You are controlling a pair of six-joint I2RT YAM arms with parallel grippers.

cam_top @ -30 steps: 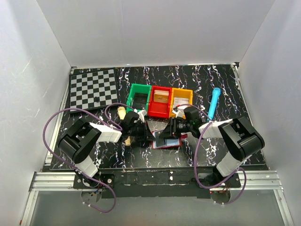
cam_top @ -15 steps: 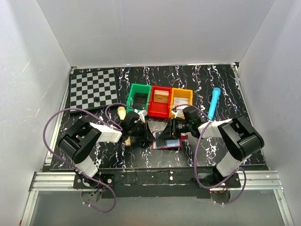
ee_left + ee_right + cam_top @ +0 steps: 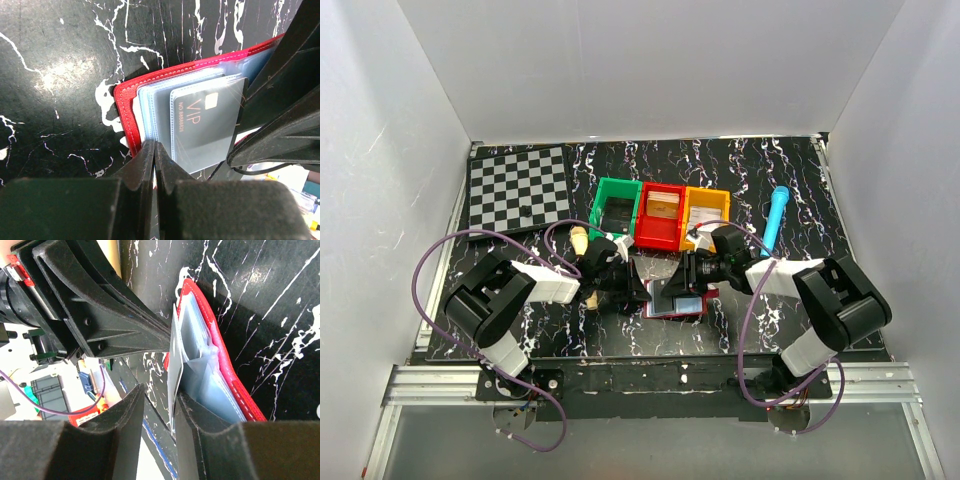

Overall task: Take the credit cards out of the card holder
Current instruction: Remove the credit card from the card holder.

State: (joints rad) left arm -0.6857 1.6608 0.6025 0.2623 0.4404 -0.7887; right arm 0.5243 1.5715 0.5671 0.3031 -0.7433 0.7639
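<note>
Top: card holder (image 3: 675, 303) lies open between the two tips, left gripper (image 3: 642, 292) at its left edge, right gripper (image 3: 688, 280) on its right.
Left wrist: jaws fully closed, pinching the holder's clear sleeve edge. Grey VIP card (image 3: 205, 125) sits just ahead, long axis running front to back.
Right wrist: jaws narrow, card edge between them, gap on one side, not clamped. The pull probably goes rightward.

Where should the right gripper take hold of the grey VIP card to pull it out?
Pinch the grey VIP card across its flat faces at the bare edge sticking out of the clear sleeves, coming in along its plane from that protruding side. It is thin and stands edge-on between the open fingers of the right gripper.
</note>
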